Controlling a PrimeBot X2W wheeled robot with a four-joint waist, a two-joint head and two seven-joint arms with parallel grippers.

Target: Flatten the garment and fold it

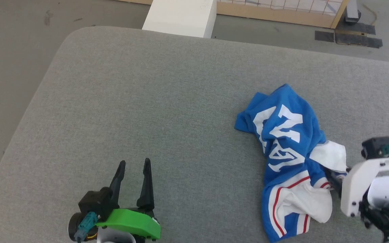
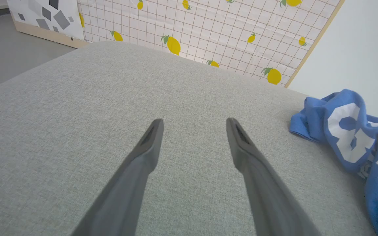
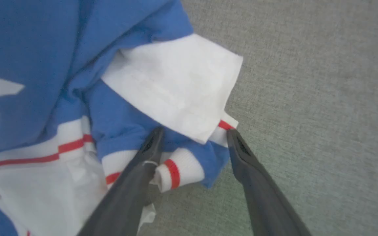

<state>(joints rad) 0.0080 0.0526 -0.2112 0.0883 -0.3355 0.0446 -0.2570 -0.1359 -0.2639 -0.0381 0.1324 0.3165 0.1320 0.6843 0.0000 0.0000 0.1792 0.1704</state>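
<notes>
My R gripper [image 3: 194,132] is straddling, jaws apart, red-white trim of crumpled royal-blue jersey tee [image 1: 284,135]; lettering too creased to read. L gripper [image 1: 135,162] is hovering agape, left of tee.

A broad pad [image 1: 130,101] covered in grey woven cloth, rounded at its corners, carries a single thing; the garment [image 1: 289,141] lies on it crumpled in a heap, royal blue, with white lettering [image 1: 284,130] facing up; a white sleeve [image 1: 331,153] sticks out at the garment's right side; red-and-white striped trim [image 1: 279,202] runs along the garment's near end, where white cloth bunches; left of the garment the grey cloth stretches flat and smooth to the rounded edge.
</notes>
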